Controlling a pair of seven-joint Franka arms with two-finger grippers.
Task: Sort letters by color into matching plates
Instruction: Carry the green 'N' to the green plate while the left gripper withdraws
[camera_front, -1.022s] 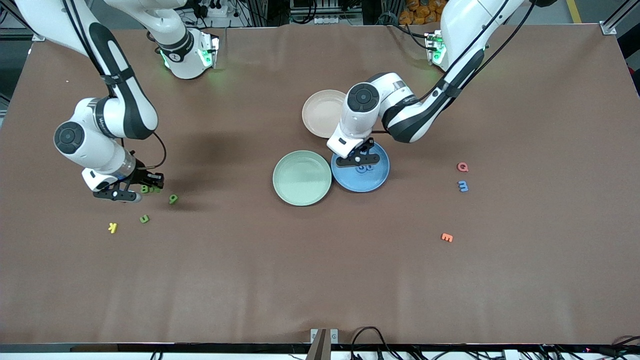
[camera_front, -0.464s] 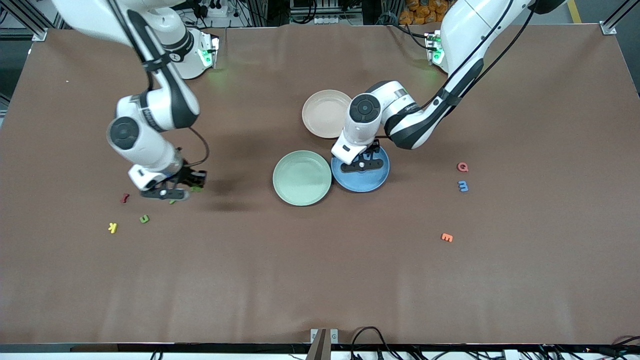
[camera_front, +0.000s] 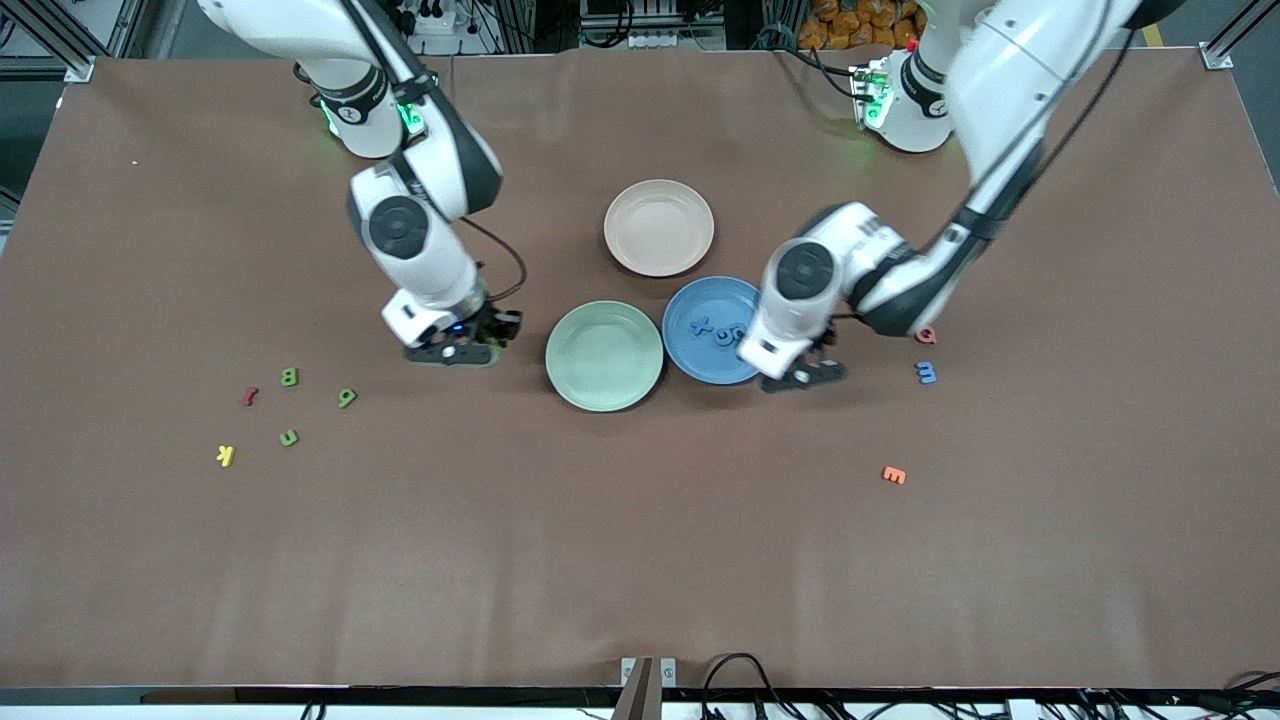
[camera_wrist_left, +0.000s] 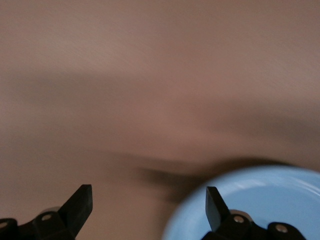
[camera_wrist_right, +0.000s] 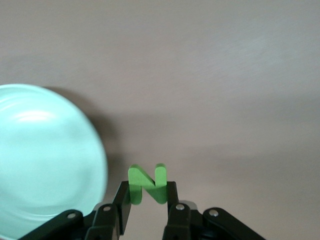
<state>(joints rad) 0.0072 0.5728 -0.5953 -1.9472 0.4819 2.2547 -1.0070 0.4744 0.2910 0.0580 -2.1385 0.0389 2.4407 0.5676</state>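
My right gripper (camera_front: 455, 352) is shut on a green letter N (camera_wrist_right: 147, 184) over the table, beside the empty mint green plate (camera_front: 604, 356), toward the right arm's end. Three more green letters (camera_front: 289, 377) lie farther toward that end. My left gripper (camera_front: 803, 378) is open and empty, low over the table at the rim of the blue plate (camera_front: 700, 355). Three blue letters (camera_front: 705, 325) lie in that plate. A blue letter m (camera_front: 927, 372) lies on the table toward the left arm's end. In the left wrist view the blue plate (camera_wrist_left: 260, 200) is beside one finger (camera_wrist_left: 215, 205).
A beige-pink plate (camera_front: 659, 228) sits empty, farther from the front camera than the other two plates. A red Q (camera_front: 925, 335) and an orange E (camera_front: 894, 475) lie near the blue m. A yellow k (camera_front: 226, 456) and a red letter (camera_front: 250, 396) lie among the green letters.
My right gripper carried the green N from the letter cluster to beside the green plate. My left gripper opened over the blue plate, then moved off it toward the left arm's end.
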